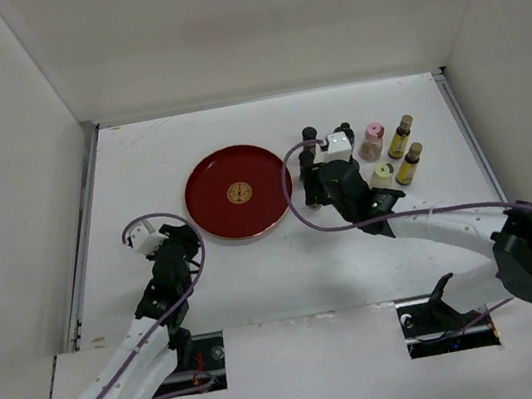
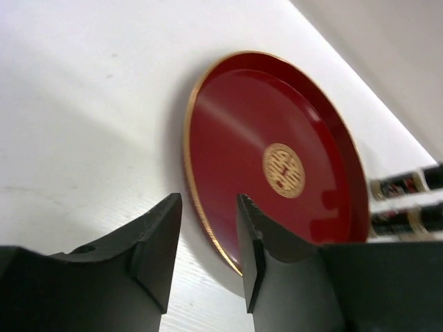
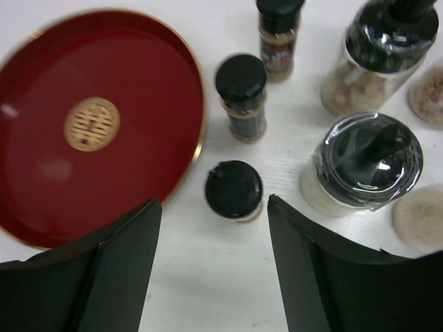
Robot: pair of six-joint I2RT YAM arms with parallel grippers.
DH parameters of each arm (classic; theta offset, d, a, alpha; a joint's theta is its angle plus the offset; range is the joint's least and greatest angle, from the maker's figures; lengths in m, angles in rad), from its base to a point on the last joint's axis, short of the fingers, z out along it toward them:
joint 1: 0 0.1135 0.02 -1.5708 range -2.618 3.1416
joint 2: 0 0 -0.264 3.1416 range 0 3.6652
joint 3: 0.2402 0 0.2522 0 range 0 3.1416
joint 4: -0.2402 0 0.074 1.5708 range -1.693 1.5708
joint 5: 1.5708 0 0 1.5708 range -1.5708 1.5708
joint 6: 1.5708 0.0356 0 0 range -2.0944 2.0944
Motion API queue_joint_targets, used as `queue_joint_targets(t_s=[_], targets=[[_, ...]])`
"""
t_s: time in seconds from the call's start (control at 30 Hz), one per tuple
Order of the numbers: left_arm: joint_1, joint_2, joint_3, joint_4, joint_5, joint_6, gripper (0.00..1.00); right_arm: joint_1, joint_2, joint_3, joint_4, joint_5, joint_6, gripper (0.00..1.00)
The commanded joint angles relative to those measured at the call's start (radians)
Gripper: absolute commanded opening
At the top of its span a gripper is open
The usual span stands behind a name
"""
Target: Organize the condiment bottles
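You are lining up a pick: your right hand (image 3: 214, 204) hangs spread over the nearest dark-capped jar (image 3: 233, 188), upright on the table (image 3: 208, 283) just beside the red tray (image 3: 138, 104), so lower squarely and close under its cap; your left hand (image 2: 208, 207) is parted, empty.

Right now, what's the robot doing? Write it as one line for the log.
right fingers: open, pointed at dark-capped jar | left fingers: open, holding nothing, near red tray | condiment bottles: grouped right of tray

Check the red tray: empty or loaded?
Empty. The red tray shows bare lacquer in all three views; the condiment bottles stand outside it, to its right.
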Motion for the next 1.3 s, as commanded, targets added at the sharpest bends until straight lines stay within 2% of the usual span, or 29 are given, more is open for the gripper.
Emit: queue_joint_targets(t_s=[0.0,0.13,0.43,0.6,0.77,0.87,0.97,1.03,1.27], targets=[[0.062,-0.001,-0.033,0.047,0.055,-0.082,0.37,-0.030,0.053,0.065,-0.023,-0.004,-0.006,0.70],[0.108,0.038,-0.073,0.116,0.118,-0.142,0.48,-0.044,0.113,0.094,-0.021,-0.004,-0.004,0.71],[0.115,0.160,-0.093,0.249,0.201,-0.166,0.54,-0.062,0.221,0.154,-0.015,-0.014,-0.010,0.68],[0.121,0.145,-0.104,0.260,0.216,-0.172,0.56,-0.073,0.239,0.154,-0.018,-0.015,-0.004,0.59],[0.128,0.131,-0.119,0.254,0.216,-0.179,0.56,-0.071,0.203,0.156,-0.026,-0.009,-0.009,0.39],[0.134,0.113,-0.132,0.252,0.212,-0.196,0.56,-0.053,0.137,0.177,-0.033,-0.007,-0.020,0.37],[0.131,0.121,-0.136,0.259,0.207,-0.211,0.56,-0.030,0.110,0.246,-0.038,-0.023,-0.029,0.37],[0.131,0.116,-0.142,0.260,0.205,-0.218,0.54,-0.019,0.156,0.316,-0.024,-0.069,-0.026,0.35],[0.134,0.122,-0.142,0.252,0.208,-0.224,0.49,0.032,0.521,0.744,-0.016,-0.162,-0.058,0.34]])
